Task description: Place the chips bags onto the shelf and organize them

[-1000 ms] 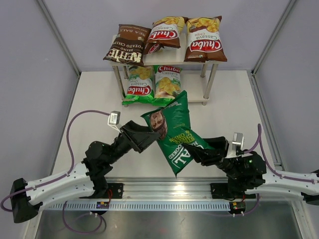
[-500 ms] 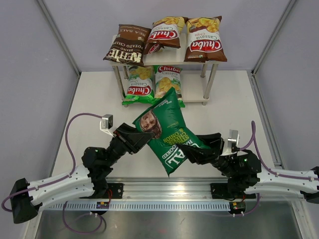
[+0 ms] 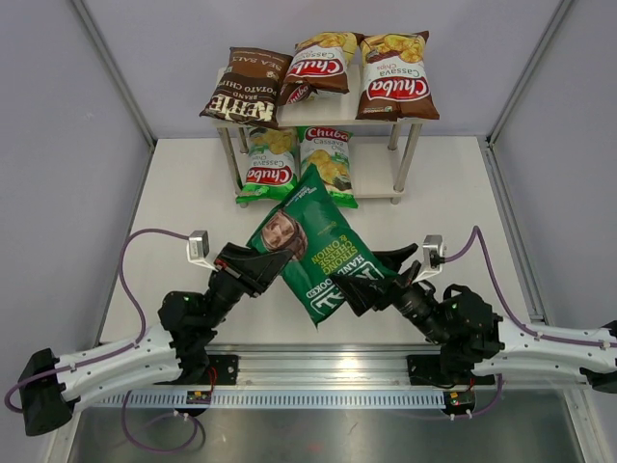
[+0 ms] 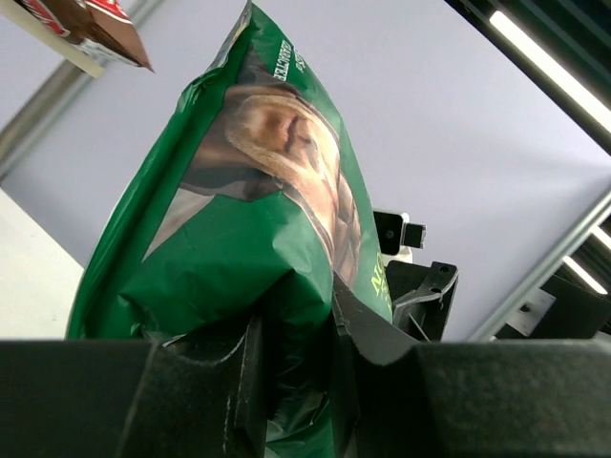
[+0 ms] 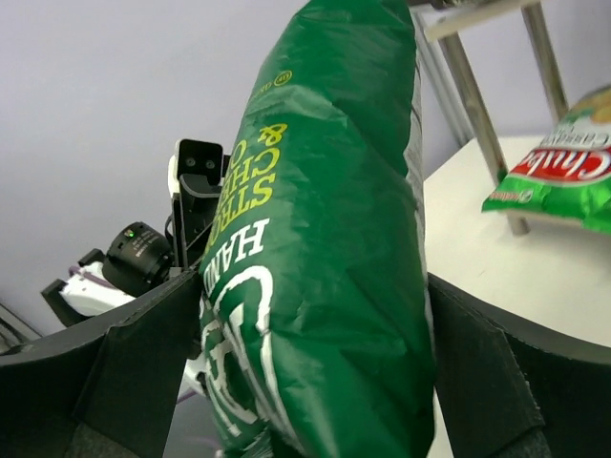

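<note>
The dark green REAL bag [image 3: 313,251] is held tilted over the bench [image 3: 453,203], just in front of the shelf [image 3: 378,176], between the two arms. The left claw [image 3: 276,262] is nearly closed, pinching the bag's lower-left edge. The right claw [image 3: 371,280] is spread wide with the bag's lower end between its fingers; contact there cannot be confirmed. On the top tier lie the Kettle bag [image 3: 246,87] and two brown Chuba bags [image 3: 318,63] [image 3: 395,77]. On the lower tier lie two green Chuba bags [image 3: 270,166] [image 3: 326,159].
</note>
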Tool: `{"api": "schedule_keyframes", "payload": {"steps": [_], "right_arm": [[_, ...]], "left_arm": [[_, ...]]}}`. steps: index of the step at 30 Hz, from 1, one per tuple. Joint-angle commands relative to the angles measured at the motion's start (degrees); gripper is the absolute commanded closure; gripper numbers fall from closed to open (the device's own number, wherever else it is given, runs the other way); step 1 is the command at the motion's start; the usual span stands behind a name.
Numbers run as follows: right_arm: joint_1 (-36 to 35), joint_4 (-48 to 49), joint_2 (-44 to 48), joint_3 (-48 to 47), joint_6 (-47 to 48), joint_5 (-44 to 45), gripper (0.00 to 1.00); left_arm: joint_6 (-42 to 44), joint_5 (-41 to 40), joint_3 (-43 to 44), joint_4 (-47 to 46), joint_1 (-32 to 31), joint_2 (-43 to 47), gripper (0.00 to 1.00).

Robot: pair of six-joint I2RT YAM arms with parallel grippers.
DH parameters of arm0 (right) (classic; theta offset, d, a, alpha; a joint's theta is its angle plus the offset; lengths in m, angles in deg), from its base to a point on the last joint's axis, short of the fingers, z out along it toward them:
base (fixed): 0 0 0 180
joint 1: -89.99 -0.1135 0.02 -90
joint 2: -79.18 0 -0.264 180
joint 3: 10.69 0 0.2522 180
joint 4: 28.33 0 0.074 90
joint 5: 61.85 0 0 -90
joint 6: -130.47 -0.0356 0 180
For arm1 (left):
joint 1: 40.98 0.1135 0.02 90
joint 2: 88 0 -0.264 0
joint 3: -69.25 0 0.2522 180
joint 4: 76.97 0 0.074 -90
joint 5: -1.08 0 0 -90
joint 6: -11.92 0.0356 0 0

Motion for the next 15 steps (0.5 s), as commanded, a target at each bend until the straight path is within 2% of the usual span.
{"api": "schedule_keyframes", "payload": {"steps": [1,5,9,11,15], "right_arm": [[0.0,-0.6,0.6,1.6,-12.6,3.3,0.0],[0.0,3.4,0.6,4.0,-18.7,-0.5,0.0],[0.0,9.1,-0.7,7.0,-26.0,0.6,0.0],[-0.2,14.2,-1.8,8.0,-24.8,-1.5,0.01],[-0.1,17.8,-5.3,6.5,-22.1,-4.6,0.02]], "left_arm": [[4.1,-5.0,-0.8,-12.3,-0.3,-0.4,0.87],[6.7,-4.8,-1.1,-17.4,-0.2,-2.9,0.88],[7.8,-3.9,-2.5,-26.6,-0.2,-6.2,0.89],[7.7,-3.6,-1.8,-26.2,-0.2,-7.3,0.9],[6.4,-2.3,-1.0,-25.1,-0.3,-9.8,0.91]]}}
